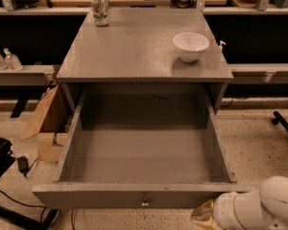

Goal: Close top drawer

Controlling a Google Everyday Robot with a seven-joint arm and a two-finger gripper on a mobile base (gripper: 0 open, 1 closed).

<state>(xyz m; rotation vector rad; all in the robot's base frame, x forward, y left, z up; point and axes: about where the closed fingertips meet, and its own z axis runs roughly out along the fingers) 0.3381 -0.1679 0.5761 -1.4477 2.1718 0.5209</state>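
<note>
The top drawer (144, 157) of the grey cabinet is pulled fully out toward me, and nothing lies inside it. Its long front panel (110, 198) runs along the bottom of the view, with a small round metal knob (144, 204) at its centre. My white arm (252, 210) shows, at the bottom right corner, just in front of the drawer's right front end. My gripper is in view.
On the cabinet top (134, 51) stand a white bowl (190, 46) at the right and a drink can (100, 10) at the back left. A cardboard box (49, 123) sits on the floor to the left. A black chair base (284, 123) is at the right.
</note>
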